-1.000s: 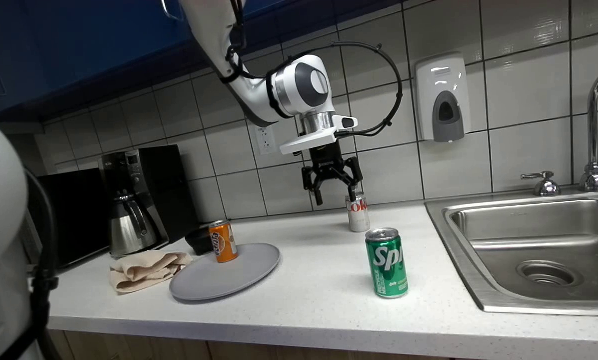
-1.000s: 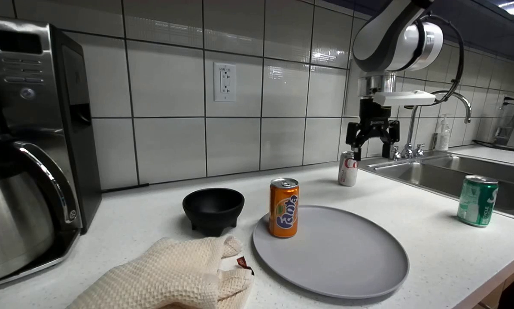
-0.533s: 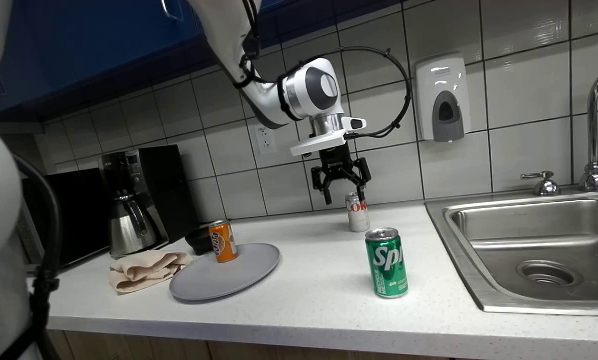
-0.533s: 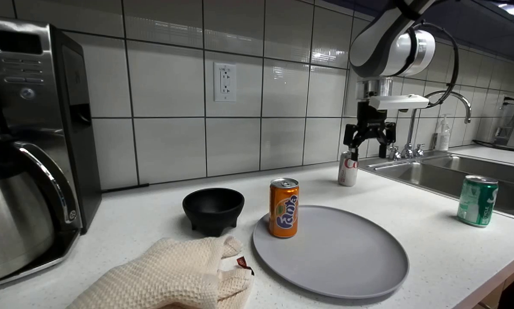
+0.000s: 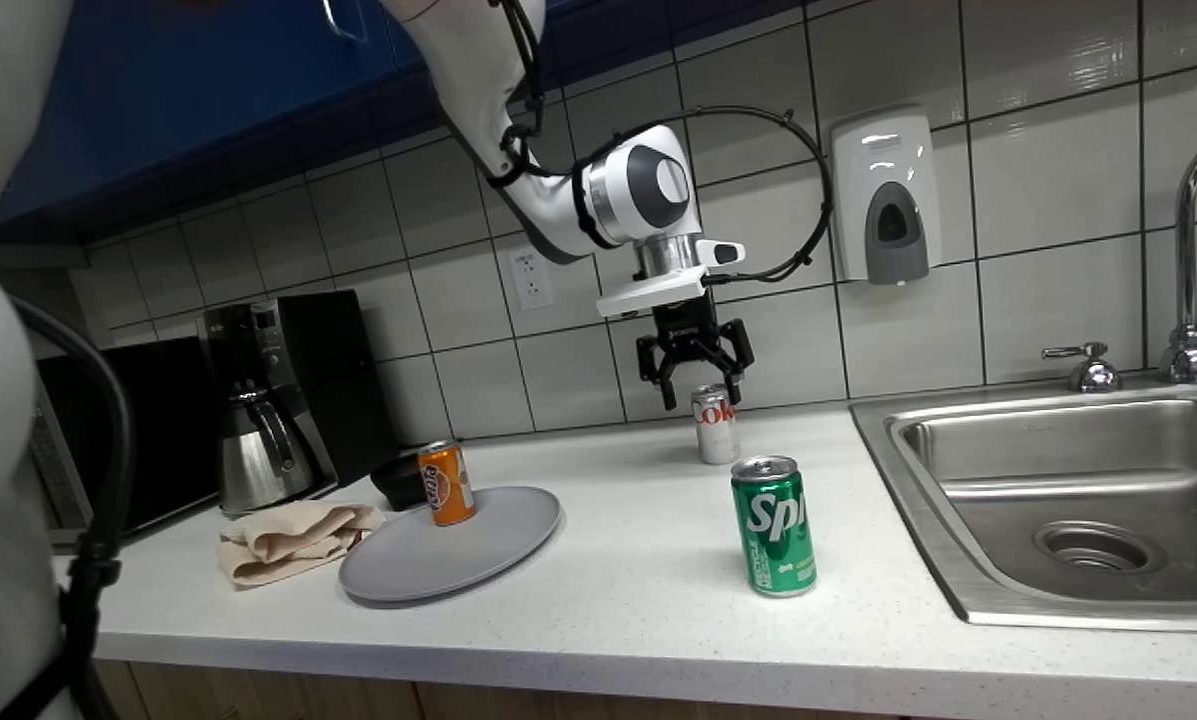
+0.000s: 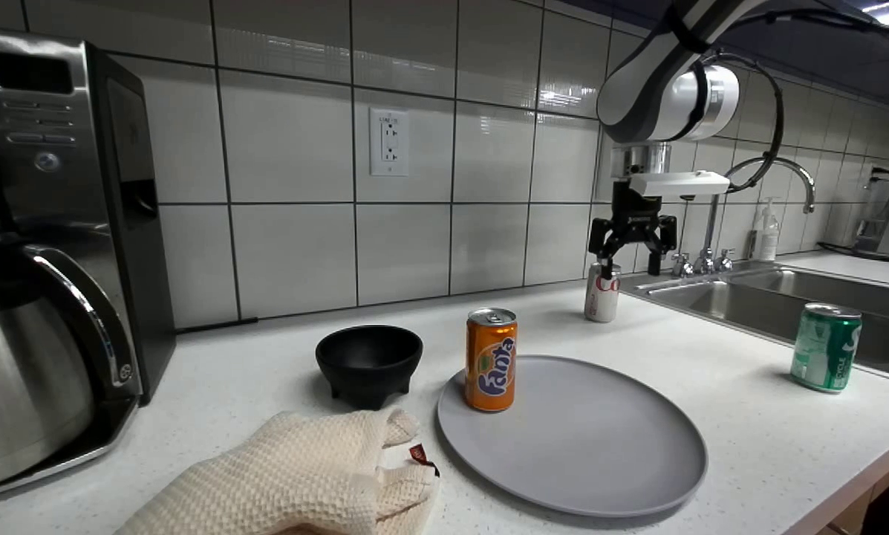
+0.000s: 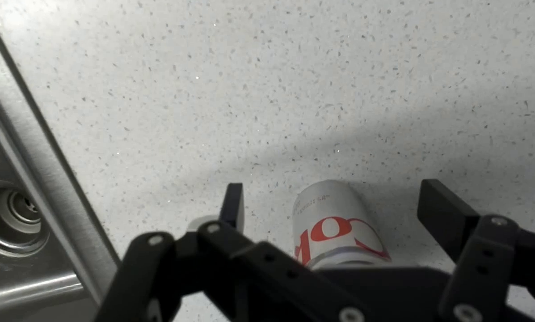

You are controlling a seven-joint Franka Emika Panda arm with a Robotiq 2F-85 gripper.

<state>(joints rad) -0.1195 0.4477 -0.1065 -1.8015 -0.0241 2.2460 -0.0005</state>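
A silver Diet Coke can (image 5: 717, 440) stands upright on the counter near the tiled wall; it also shows in an exterior view (image 6: 601, 303) and the wrist view (image 7: 332, 214). My gripper (image 5: 702, 398) is open and empty, pointing down, with its fingertips around the height of the can's top. In the wrist view the gripper (image 7: 332, 192) has a finger to each side of the can, with gaps on both sides and no contact seen. The gripper body hides part of the can's top there. In an exterior view one fingertip of the gripper (image 6: 630, 272) overlaps the can's upper part.
A green Sprite can (image 5: 773, 530) stands nearer the counter's front edge, left of the sink (image 5: 923, 540). An orange Fanta can (image 6: 491, 364) stands on a grey plate (image 6: 600, 461). A black bowl (image 6: 370, 364), beige towel (image 6: 295, 475) and coffee maker (image 6: 65, 223) are beside it.
The open gripper has moved right in an exterior view and slightly left in another, coming closer to the Diet Coke can. The cans, plate and towel have not moved.
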